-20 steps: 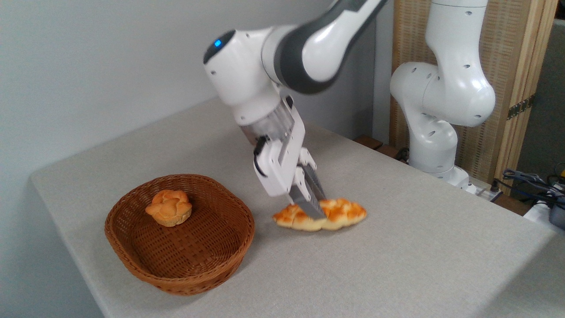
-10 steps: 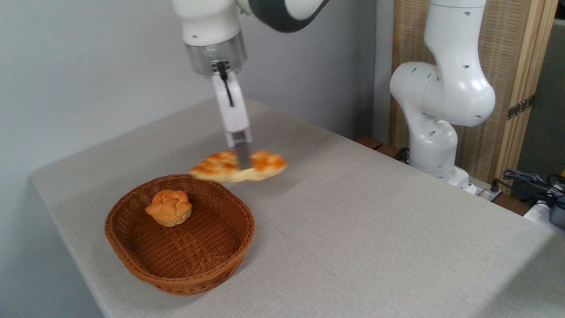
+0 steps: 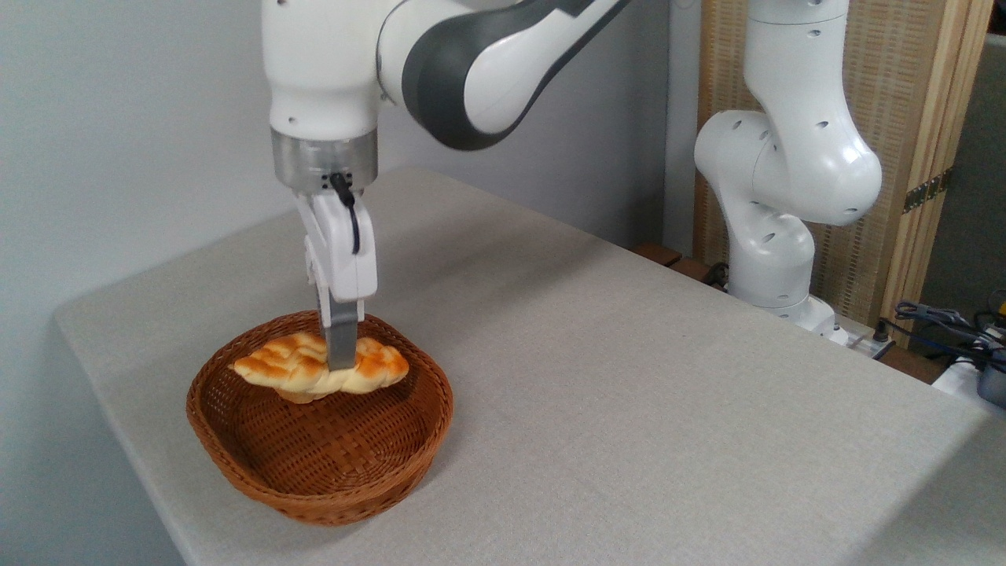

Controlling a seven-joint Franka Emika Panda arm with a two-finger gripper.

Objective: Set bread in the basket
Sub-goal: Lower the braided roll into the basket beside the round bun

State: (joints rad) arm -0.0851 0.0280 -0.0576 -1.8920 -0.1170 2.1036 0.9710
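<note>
gripper [image 3: 339,363] pointing straight down, fingers clamped across the middle of the bread [image 3: 321,367]. loaf held roughly level over the back half of the basket [image 3: 318,487], hiding nearly everything behind it. can't tell if it touches the weave. basket sits near left end of table [image 3: 629,377]

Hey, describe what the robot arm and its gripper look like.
The arm is glossy white with rounded joint housings and a dark grey band at one joint. A silver metallic ring sits at the wrist. The gripper has a slim white body, a short black cable down its side, and flat grey metal fingers.
</note>
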